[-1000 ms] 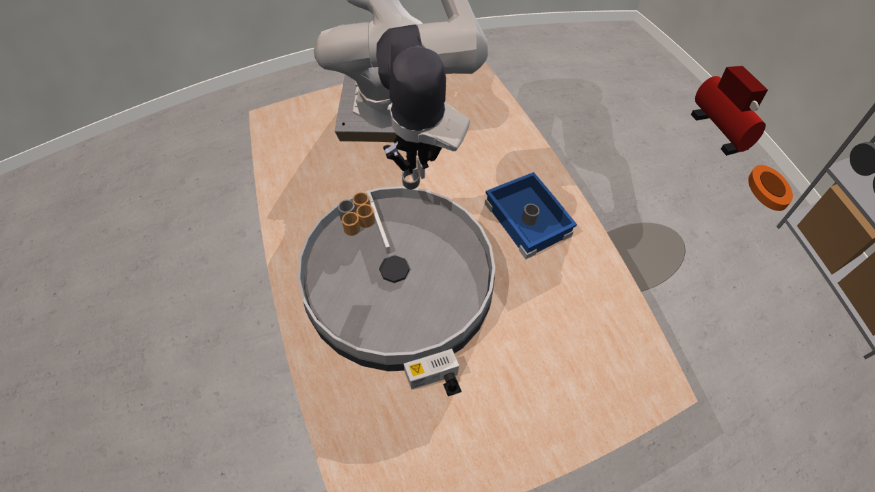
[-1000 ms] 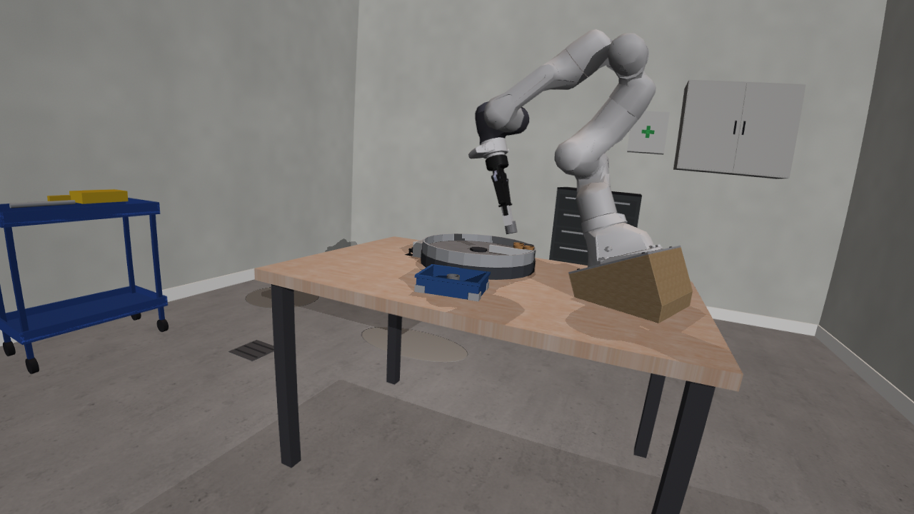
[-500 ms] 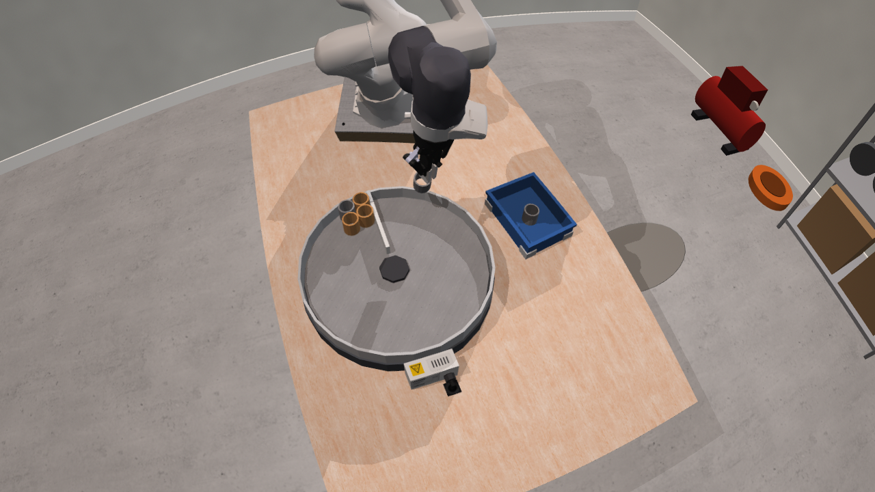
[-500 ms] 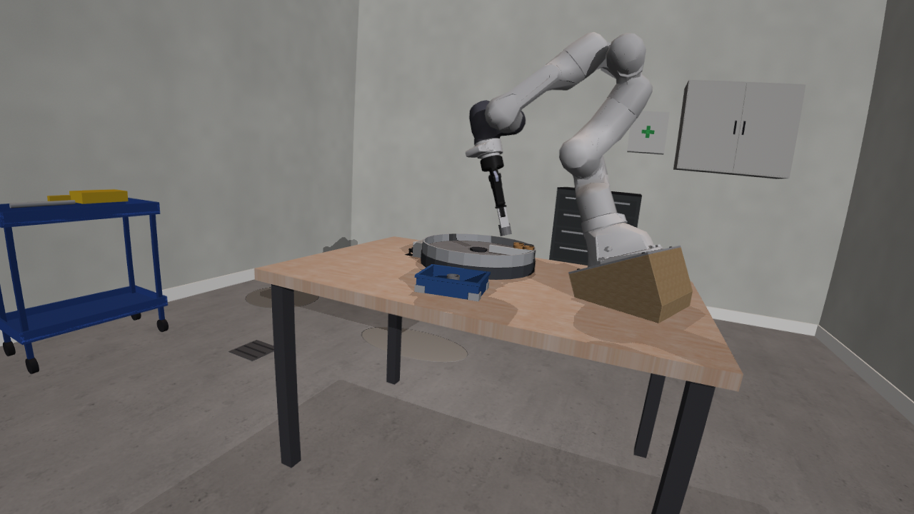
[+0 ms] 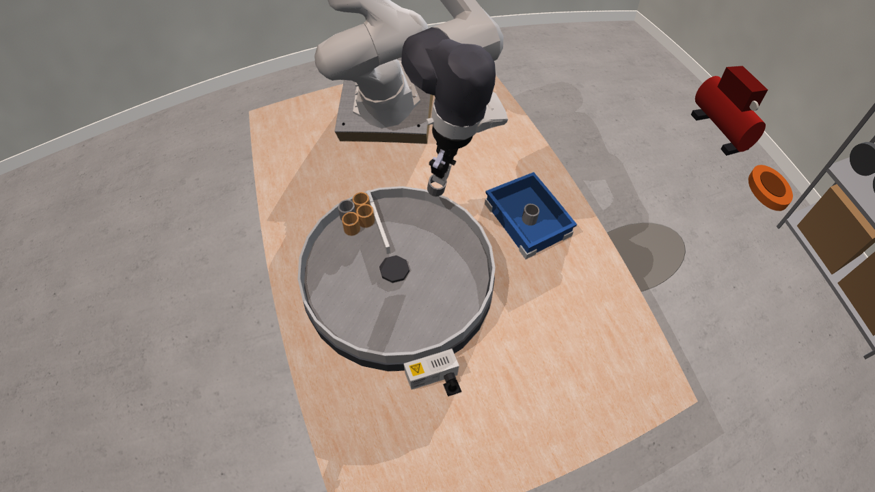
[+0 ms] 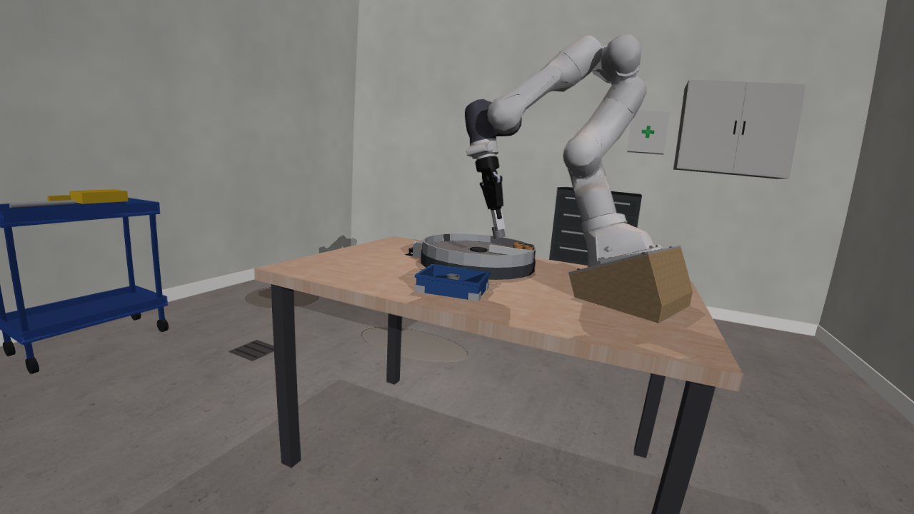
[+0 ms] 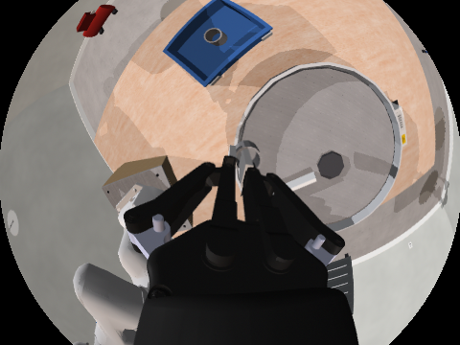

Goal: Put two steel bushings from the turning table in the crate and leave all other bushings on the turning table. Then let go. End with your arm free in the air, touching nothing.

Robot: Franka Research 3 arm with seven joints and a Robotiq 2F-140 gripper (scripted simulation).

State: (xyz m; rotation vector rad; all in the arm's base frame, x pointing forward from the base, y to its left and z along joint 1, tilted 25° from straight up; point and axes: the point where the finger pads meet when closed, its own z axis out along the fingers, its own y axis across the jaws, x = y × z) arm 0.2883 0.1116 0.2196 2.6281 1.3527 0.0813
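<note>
Nearly closed, the Robotiq gripper (image 5: 437,174) (image 6: 496,214) (image 7: 237,155) is pinching a steel bushing (image 5: 434,188) (image 6: 499,233) (image 7: 249,152); I'm seeing the blue crate (image 5: 530,240) (image 6: 450,287) (image 7: 191,66), below and aside, holding another (image 5: 530,214) (image 6: 453,276) (image 7: 214,36).

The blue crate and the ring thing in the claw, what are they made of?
The crate looks like smooth plastic: evenly blue, thin-walled. The bushing in the claw is probably dull metal, being plain gray.

Exterior view: copper bushings (image 6: 523,245) on turning table (image 6: 478,253) mostly behind rim; wrist view: drawer cabinet (image 7: 339,283) largely hidden behind gripper (image 7: 241,164)
</note>
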